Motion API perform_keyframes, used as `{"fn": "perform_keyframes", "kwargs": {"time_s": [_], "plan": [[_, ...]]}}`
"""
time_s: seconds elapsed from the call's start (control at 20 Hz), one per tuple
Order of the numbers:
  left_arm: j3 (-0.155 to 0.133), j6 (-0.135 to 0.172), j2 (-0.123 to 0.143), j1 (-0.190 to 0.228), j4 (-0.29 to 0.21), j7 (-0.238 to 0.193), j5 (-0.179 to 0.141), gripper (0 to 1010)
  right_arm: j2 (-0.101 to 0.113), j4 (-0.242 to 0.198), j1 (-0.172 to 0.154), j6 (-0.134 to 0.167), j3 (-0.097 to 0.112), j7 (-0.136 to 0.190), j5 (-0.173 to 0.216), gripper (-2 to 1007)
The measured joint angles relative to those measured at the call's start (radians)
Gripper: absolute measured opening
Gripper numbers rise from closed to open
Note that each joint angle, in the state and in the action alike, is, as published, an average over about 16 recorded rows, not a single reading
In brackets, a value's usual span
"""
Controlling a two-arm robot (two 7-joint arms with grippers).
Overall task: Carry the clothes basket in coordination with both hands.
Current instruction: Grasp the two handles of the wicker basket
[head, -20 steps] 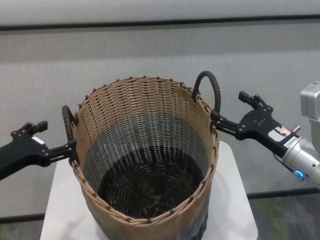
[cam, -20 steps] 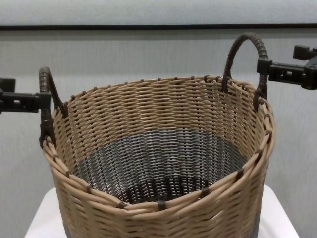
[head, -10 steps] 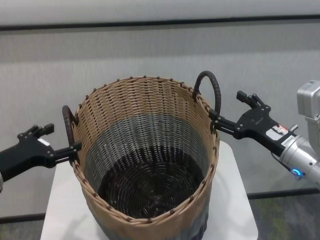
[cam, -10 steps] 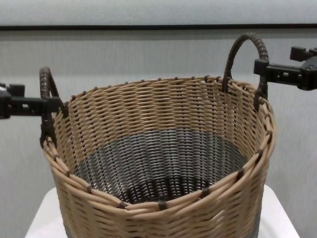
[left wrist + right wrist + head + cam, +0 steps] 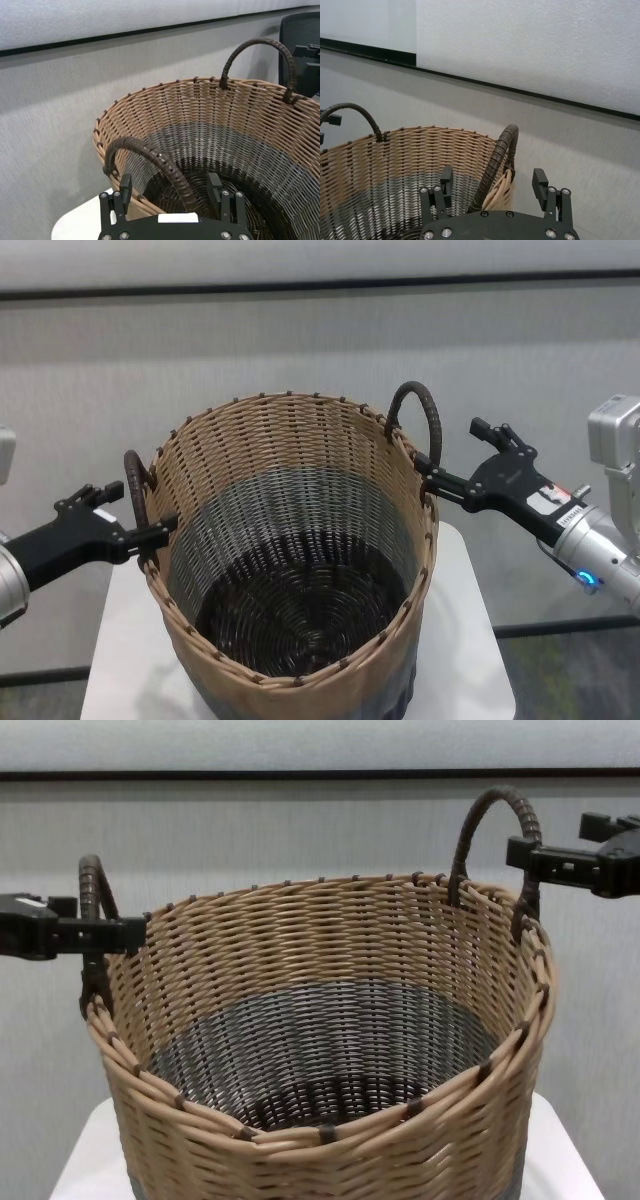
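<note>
The clothes basket [image 5: 270, 450], tan above and grey lower down, stands upright on a small white table [image 5: 470, 640] and holds nothing. My left gripper [image 5: 150, 530] is open at the basket's left side. Its fingers [image 5: 125, 187] straddle the dark brown left handle [image 5: 160, 160] without closing on it. My right gripper [image 5: 450, 455] is open at the right side, level with the right handle [image 5: 420, 400]. That handle [image 5: 495, 155] rises between its two fingers [image 5: 539, 182]. In the chest view the left gripper [image 5: 100, 933] and right gripper [image 5: 530, 850] sit at the two handles.
A grey wall with a black stripe [image 5: 320, 285] runs close behind the basket. The table is barely wider than the basket. A dark chair back [image 5: 300, 30] shows beyond the far handle. My right wrist carries a glowing blue ring [image 5: 597, 582].
My left gripper has pushed in toward the basket, so its fingers now reach past the left handle. The right gripper has edged slightly inward. The basket has not moved.
</note>
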Motion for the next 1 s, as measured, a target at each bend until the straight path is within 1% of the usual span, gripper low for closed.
{"fn": "perform_keyframes", "kwargs": {"time_s": [0.25, 0.5, 1.0], "plan": [[0.015, -0.010, -0.007, -0.019, 0.013, 0.007, 0.003, 1000, -0.007, 0.014, 0.011, 0.001, -0.007, 0.001, -0.002, 1005], [0.022, -0.017, -0.013, -0.030, 0.021, 0.016, 0.011, 1000, -0.017, 0.031, 0.024, 0.002, -0.016, 0.004, -0.006, 1005], [0.033, -0.031, -0.028, -0.051, 0.038, 0.023, 0.039, 1000, -0.045, 0.087, 0.060, -0.002, -0.042, 0.005, -0.021, 1005]]}}
